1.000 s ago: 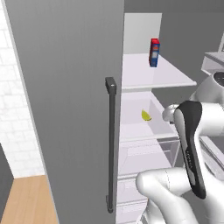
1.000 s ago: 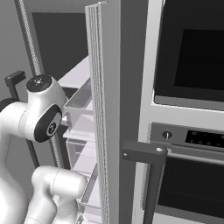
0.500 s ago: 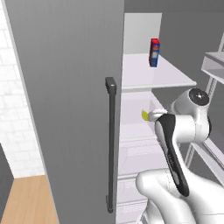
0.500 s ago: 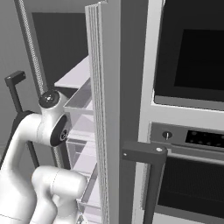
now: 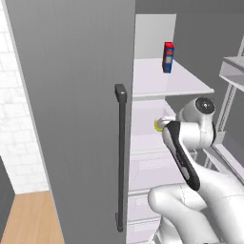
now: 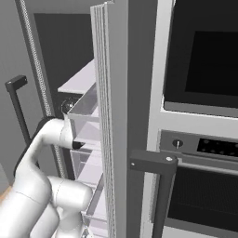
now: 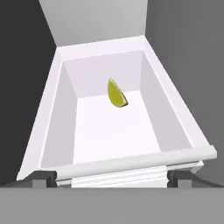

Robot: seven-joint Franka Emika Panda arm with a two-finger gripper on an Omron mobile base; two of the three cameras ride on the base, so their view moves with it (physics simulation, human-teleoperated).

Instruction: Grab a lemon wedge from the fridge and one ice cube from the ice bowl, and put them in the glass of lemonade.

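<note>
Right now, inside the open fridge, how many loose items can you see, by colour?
Yellow: 1, the lemon wedge lying in the white drawer.
Blue-and-red: 1, the box standing on the upper shelf.
Total: 2.

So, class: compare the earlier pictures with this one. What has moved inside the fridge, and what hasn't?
The arm has swung further into the fridge, towards the lemon wedge, now partly hiding it in the left base view. Nothing was grasped. The wedge and the box stayed put.
</note>
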